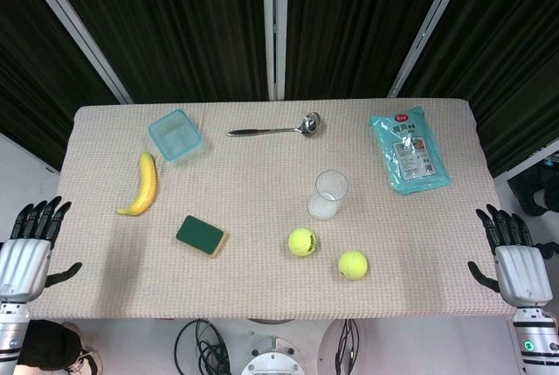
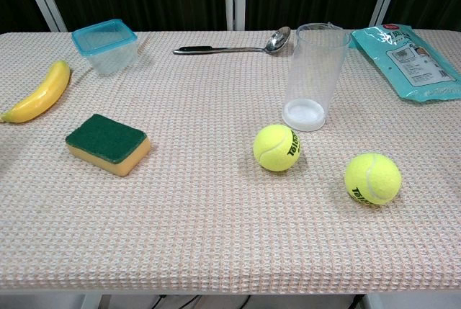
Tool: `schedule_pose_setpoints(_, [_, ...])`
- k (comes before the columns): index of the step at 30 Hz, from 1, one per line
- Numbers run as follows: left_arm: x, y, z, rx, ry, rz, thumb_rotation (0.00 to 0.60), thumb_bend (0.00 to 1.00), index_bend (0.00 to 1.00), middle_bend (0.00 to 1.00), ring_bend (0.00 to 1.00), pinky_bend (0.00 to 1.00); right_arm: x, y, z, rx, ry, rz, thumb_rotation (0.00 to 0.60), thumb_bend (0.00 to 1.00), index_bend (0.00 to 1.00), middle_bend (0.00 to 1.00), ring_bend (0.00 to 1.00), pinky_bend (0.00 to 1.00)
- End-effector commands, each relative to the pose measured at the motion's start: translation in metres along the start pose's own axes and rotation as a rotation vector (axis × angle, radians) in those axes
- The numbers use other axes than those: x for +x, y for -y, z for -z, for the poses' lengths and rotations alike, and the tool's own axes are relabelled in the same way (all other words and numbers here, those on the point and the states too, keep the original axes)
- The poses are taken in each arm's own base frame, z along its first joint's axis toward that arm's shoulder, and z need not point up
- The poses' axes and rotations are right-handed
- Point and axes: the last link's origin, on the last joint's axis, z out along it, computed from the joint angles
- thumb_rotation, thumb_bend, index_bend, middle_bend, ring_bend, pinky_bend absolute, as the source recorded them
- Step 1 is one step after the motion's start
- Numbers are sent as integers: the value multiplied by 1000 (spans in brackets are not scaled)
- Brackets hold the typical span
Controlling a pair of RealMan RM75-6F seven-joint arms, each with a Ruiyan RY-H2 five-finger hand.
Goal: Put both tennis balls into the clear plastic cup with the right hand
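Two yellow tennis balls lie on the table's near right part: one (image 1: 302,242) (image 2: 276,148) just in front of the clear plastic cup (image 1: 330,194) (image 2: 312,75), the other (image 1: 353,265) (image 2: 372,178) further right and nearer the front edge. The cup stands upright and holds nothing. My right hand (image 1: 514,260) hangs off the table's right edge, fingers spread, holding nothing. My left hand (image 1: 28,246) hangs off the left edge, likewise with fingers apart. Neither hand shows in the chest view.
On the woven cloth table (image 1: 262,174) lie a banana (image 1: 142,184) (image 2: 37,93), a green-topped sponge (image 1: 201,236) (image 2: 107,142), a blue-lidded box (image 1: 175,135) (image 2: 106,45), a metal ladle (image 1: 278,128) (image 2: 234,47) and a teal snack packet (image 1: 410,149) (image 2: 407,60).
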Motion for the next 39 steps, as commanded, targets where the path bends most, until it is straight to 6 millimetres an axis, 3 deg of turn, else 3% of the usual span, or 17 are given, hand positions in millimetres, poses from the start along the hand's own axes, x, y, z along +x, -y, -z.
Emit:
schedule_pose_setpoints(1, [-2, -1, -1, 8, 14, 15, 600, 0, 52, 0, 0, 0, 2, 1, 1, 7, 5, 9, 600, 176, 0, 0, 0, 0])
schedule_pose_setpoints(8, [-6, -4, -1, -4, -1, 16, 600, 0, 45, 0, 0, 0, 2, 4, -1, 17, 29, 21, 600, 176, 0, 0, 0, 0])
schedule_pose_setpoints(15, [-6, -1, 0, 3, -15, 17, 600, 0, 44, 0, 0, 0, -6, 20, -11, 91, 71, 45, 600, 176, 0, 0, 0, 0])
schedule_pose_setpoints(28, [-13, -2, 4, 5, -12, 21, 600, 0, 44, 0, 0, 0, -43, 106, -35, 404, 242, 112, 600, 176, 0, 0, 0, 0])
schedule_pose_setpoints(39, [-13, 3, 7, 30, 2, 22, 600, 0, 44, 0, 0, 0, -75, 150, -38, 522, 331, 167, 600, 193, 0, 35, 0, 38])
